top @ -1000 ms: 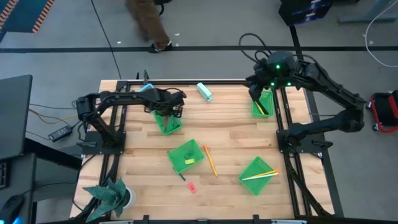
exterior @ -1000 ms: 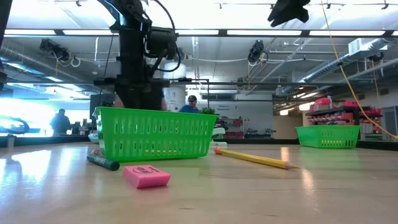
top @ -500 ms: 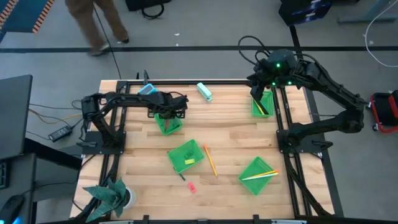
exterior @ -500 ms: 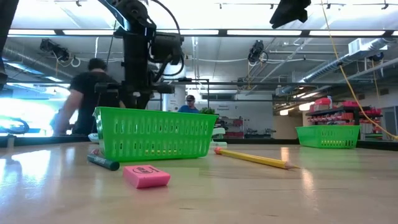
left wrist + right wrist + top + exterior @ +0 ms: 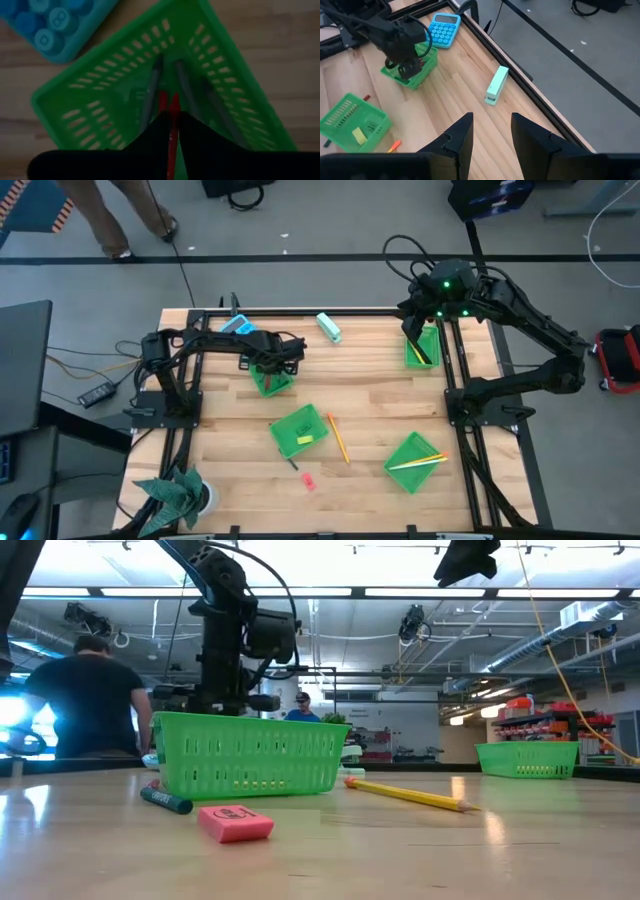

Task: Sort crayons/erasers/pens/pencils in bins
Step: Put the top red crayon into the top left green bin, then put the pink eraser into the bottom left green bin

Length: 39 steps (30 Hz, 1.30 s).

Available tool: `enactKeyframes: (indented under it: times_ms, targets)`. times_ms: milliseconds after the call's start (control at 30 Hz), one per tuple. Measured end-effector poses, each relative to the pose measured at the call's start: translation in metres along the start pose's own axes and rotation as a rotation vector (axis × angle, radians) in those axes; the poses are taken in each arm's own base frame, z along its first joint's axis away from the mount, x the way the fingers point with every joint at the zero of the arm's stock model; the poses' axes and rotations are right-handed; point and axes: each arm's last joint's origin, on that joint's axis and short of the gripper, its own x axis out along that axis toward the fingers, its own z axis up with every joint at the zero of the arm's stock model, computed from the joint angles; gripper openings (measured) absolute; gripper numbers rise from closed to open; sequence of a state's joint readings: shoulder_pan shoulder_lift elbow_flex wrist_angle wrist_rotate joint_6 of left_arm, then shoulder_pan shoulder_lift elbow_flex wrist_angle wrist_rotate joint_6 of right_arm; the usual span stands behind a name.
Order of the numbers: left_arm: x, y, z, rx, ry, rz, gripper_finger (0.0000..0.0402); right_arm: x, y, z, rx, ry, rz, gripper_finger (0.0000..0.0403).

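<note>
On the table (image 5: 380,385), left pincer (image 5: 171,116) pinches a red crayon (image 5: 172,131).

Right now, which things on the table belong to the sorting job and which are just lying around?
Job:
green bins
red crayon between the left gripper fingers
loose pencil
pink eraser
dark crayon

Lying about:
blue calculator
teal-and-white block
plant

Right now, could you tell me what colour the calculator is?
Blue calculator, clearest in the right wrist view.

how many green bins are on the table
4. One bin under the left gripper at the back left, one below the right gripper at the back right, one mid-table, one at the front right.
</note>
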State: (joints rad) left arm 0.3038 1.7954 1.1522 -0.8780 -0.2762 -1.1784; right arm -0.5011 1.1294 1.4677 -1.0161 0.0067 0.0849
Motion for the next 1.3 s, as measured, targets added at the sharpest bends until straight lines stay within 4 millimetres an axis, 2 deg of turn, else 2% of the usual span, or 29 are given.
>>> enactKeyframes:
  times_ms: [300, 600, 700, 867, 1167, 1300]
  targets:
    - [0.007, -0.003, 0.002, 0.036, -0.008, -0.005, 0.006, 0.0, 0.0, 0.0, 0.044, -0.001, 0.0, 0.0138]
    - [0.007, -0.005, 0.002, 0.034, 0.017, -0.035, 0.0064, 0.0, 0.0, 0.0, -0.017, -0.001, -0.001, 0.0138]
    - [0.0, -0.005, 0.002, 0.034, -0.002, -0.058, 0.0061, 0.0, -0.001, 0.0, -0.098, -0.002, -0.019, 0.0138]
    - [-0.014, -0.005, -0.003, 0.02, -0.028, -0.094, 0.0055, -0.001, -0.007, 0.003, -0.23, -0.016, -0.202, 0.0138]
    - [-0.054, -0.006, -0.016, -0.149, -0.085, -0.269, 0.005, 0.008, -0.024, 0.012, -0.19, -0.059, -0.203, 0.0138]
    - [-0.086, -0.01, -0.02, -0.137, -0.153, -0.327, 0.005, 0.017, -0.028, 0.013, -0.169, -0.036, -0.166, 0.0138]
